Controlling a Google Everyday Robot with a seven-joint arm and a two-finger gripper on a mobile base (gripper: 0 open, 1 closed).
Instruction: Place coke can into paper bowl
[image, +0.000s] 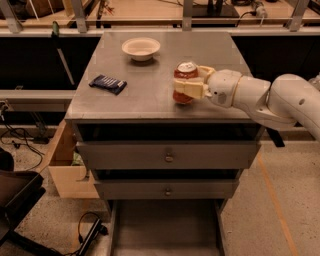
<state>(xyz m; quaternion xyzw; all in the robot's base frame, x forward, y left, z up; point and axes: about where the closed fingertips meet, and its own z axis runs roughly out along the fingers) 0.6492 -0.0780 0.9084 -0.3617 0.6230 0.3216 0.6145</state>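
Jaws clamped on the can (185, 74), one finger across its front and one behind it, so I take the gripper (187, 81) to be holding it close to the front edge of the table (145, 95), right of centre. I cannot tell whether the can's base is off the metal top. The arm (280, 97) reaches in over the right edge. The bowl (141, 54) sits empty near the back edge, left of centre, well apart from the can. A dark packet (107, 83) lies towards the front left corner, clear of my line. I want a straight lift first, high enough to clear the bowl's rim, then a diagonal carry back and left with the can upright. I centre it, lower gently, and only then let go, because a nudged rim could skid or tip that light bowl.
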